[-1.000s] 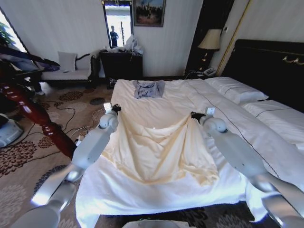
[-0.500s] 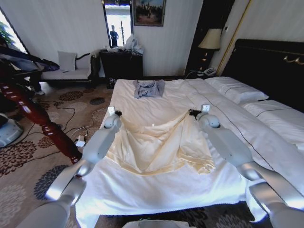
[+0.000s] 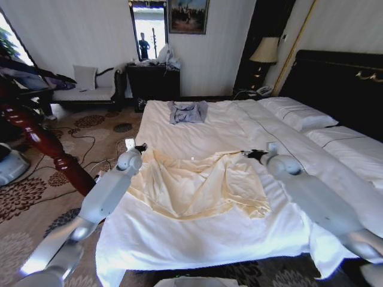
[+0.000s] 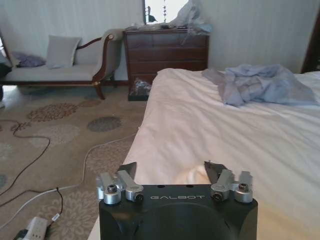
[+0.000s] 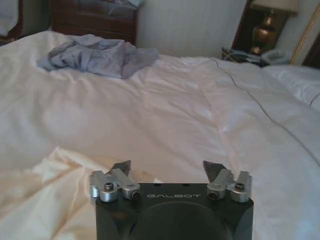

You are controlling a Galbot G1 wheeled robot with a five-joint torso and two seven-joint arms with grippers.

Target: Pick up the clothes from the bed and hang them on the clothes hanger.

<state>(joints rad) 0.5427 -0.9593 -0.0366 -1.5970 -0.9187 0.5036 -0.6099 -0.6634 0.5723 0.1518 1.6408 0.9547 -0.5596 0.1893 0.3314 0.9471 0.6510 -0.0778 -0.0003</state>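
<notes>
The clothes (image 3: 200, 185), a pale cream-yellow garment, lie crumpled and flat on the bed (image 3: 179, 128). My left gripper (image 3: 141, 146) hovers at the garment's far left corner, near the bed's left edge. It is open, with a fold of cream fabric (image 4: 192, 176) just under its spread fingers (image 4: 128, 169). My right gripper (image 3: 248, 154) is at the garment's far right corner, also open (image 5: 167, 167), and the cream cloth (image 5: 50, 195) lies beside it, not gripped. A dark straight bar (image 3: 36, 72) at the far left may be the clothes hanger.
A small blue-grey garment (image 3: 188, 111) lies at the bed's far end. A thick reddish wooden post (image 3: 51, 152) leans over the patterned carpet on the left, with cables (image 3: 90, 161) on the floor. Pillows (image 3: 299, 113) and the dark headboard (image 3: 341, 84) are at the right.
The garment hung stretched between both shut grippers; it has dropped onto the bed. Both grippers have opened, lowered and moved outward, away from each other.
</notes>
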